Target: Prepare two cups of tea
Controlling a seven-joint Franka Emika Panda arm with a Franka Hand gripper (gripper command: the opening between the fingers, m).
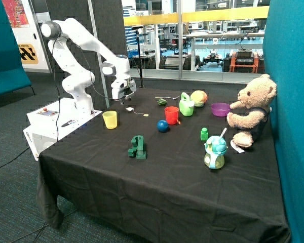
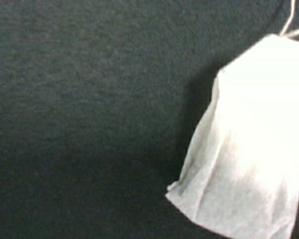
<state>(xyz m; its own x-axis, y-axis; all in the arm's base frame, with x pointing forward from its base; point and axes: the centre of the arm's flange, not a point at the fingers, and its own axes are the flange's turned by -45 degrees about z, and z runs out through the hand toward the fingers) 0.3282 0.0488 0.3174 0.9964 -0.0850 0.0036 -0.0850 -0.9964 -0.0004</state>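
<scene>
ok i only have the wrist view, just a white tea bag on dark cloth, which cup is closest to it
Observer: the yellow cup, standing on the cloth a short way from the tea bag.
Operator: and the red one
Observer: the red cup is farther off, beside the blue ball and in front of the green watering can.
Operator: where's the gripper in all this
Observer: the gripper hangs just above the tea bag; the bag's string runs to its pale yellow tag, on the red cup's side.
</scene>
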